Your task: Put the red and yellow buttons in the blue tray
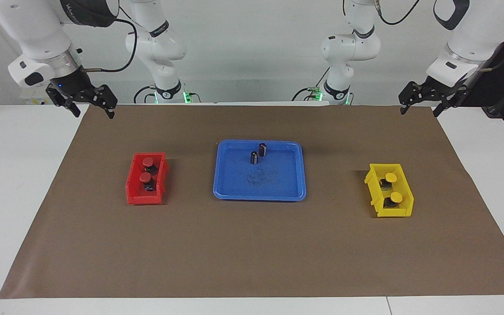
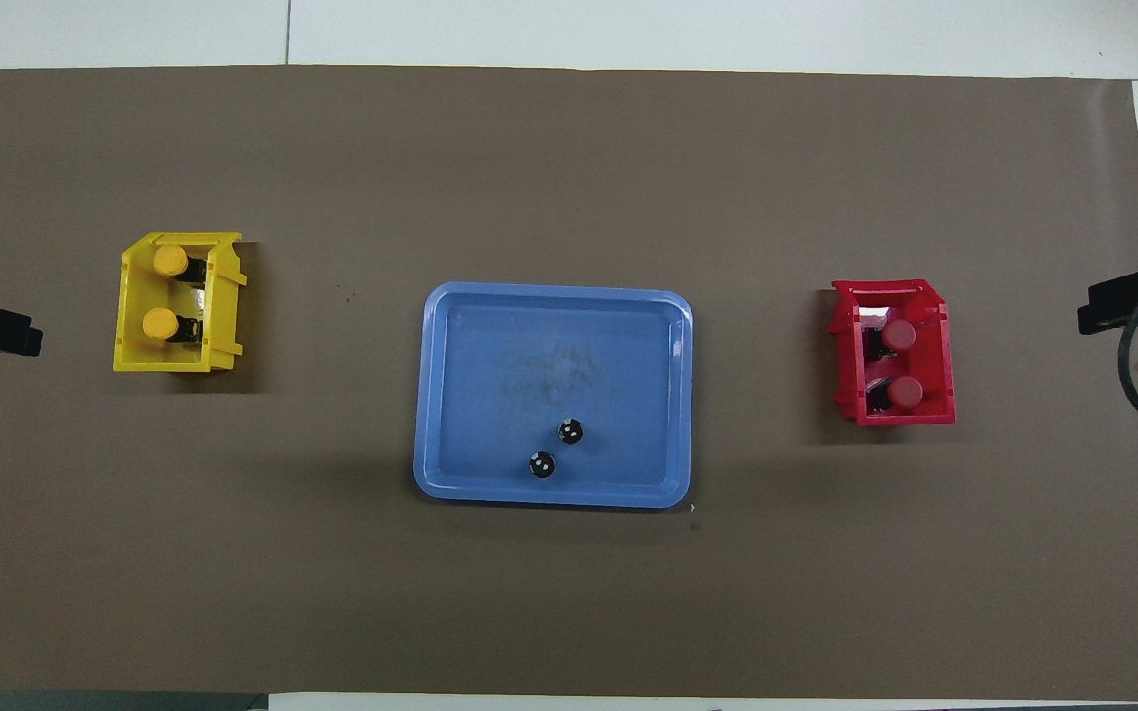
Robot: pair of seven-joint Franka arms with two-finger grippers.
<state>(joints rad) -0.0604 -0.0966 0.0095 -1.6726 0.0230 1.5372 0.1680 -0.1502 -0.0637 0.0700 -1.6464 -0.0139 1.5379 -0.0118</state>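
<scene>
Two red buttons sit in a small red bin toward the right arm's end; they also show in the overhead view. Two yellow buttons sit in a small yellow bin toward the left arm's end, also in the overhead view. The blue tray lies between the bins. My right gripper hangs open and empty over the middle of the mat's right edge. My left gripper hangs open and empty over the middle of the left edge. Both arms wait.
Two dark cylinders with silvery bands stand in the tray's part nearest the robots, also in the overhead view. A brown mat covers the white table. The bins show from above too.
</scene>
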